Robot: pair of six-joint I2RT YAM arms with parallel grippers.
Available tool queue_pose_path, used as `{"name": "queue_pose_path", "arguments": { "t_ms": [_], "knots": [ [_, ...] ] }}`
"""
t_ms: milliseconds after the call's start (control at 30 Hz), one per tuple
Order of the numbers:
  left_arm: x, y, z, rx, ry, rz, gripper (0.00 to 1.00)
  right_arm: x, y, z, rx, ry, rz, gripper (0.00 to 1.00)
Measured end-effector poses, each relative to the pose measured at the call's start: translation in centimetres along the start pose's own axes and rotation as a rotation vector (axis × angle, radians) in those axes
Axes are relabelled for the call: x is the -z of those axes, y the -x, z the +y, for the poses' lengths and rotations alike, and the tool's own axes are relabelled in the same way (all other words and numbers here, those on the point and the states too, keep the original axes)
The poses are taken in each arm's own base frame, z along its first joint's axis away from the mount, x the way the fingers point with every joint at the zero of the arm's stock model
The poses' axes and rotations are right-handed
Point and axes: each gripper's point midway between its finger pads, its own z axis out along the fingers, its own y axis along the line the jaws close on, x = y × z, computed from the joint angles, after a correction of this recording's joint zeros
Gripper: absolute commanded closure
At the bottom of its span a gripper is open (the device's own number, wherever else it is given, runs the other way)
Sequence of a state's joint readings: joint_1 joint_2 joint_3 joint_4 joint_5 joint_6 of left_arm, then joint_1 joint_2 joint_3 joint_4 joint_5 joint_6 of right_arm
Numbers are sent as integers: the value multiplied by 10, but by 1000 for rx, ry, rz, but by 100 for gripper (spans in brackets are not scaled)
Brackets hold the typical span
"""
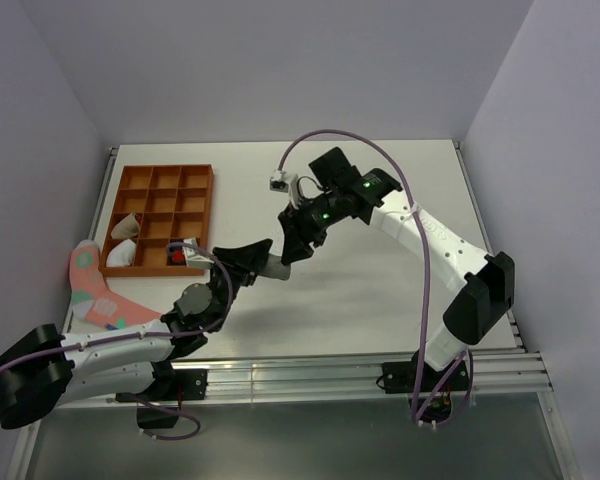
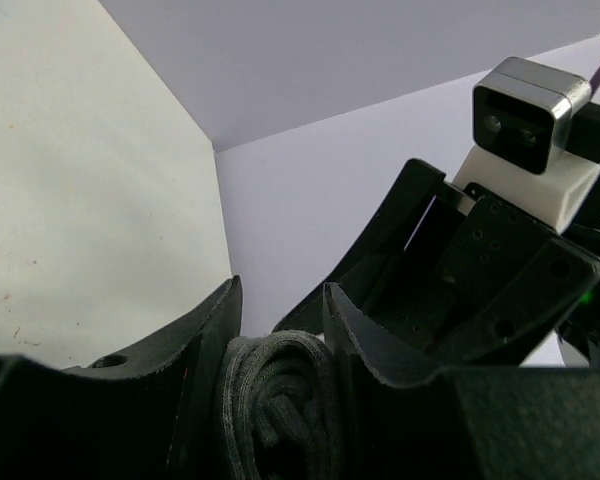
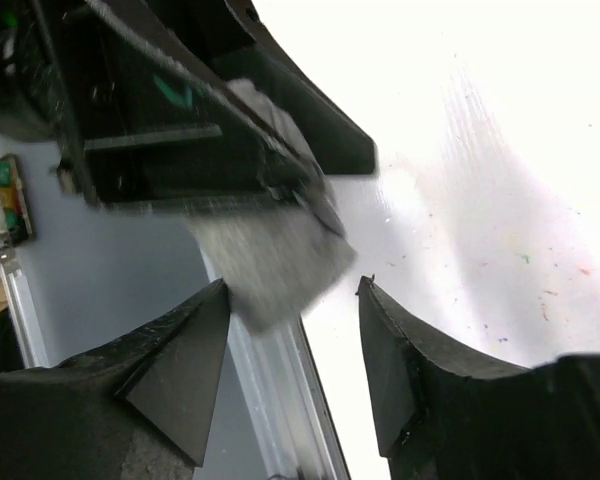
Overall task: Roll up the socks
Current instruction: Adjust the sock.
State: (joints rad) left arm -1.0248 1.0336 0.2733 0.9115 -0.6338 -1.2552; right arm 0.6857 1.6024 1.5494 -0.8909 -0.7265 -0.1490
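From above, the left end effector (image 1: 263,262) holds the sock roll (image 1: 274,268) over the middle of the counter (image 1: 380,300). The roll is offered to the right end effector (image 1: 292,250) just beside it, probably for a tuck or regrasp. At the far left, a divided wooden tray (image 1: 165,170) keeps pale bundles (image 1: 126,226) in its left cells. The left wrist view shows its fingers clamped on coiled knit. In the right wrist view the fingers stand apart, flanking the roll's grey end; whether they touch it is unclear.

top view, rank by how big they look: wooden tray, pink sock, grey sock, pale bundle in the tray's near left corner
1. wooden tray
2. pink sock
3. grey sock and pale bundle: these look about alike, and the grey sock is mostly hidden, so I have not ranked them.
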Motion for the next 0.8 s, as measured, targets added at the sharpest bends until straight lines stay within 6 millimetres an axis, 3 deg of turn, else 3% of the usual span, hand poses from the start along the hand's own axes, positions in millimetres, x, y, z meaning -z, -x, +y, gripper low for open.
{"name": "queue_pose_path", "arguments": {
  "t_ms": [133, 167, 200, 333, 467, 600, 800],
  "knots": [
    [6, 6, -9, 12, -47, 19, 100, 25, 15, 0, 21, 30, -50, 35],
    [7, 6, -11, 13, -60, 29, 100, 31, 19, 2, 28, 47, -63, 4],
    [7, 7, -14, 14, -74, 35, 100, 37, 22, 5, 30, 62, -74, 0],
    [8, 9, -25, 20, -133, 66, 100, 51, 30, 23, 87, 152, -100, 0],
    [11, 9, -38, 23, -193, 102, 100, 51, 22, 35, 89, 236, -73, 0],
    [14, 8, -50, 25, -252, 138, 100, 46, 15, 36, 71, 273, -42, 0],
    [13, 1, -64, 30, -313, 183, 100, 43, 20, 38, 73, 280, -56, 0]
  ]
}}
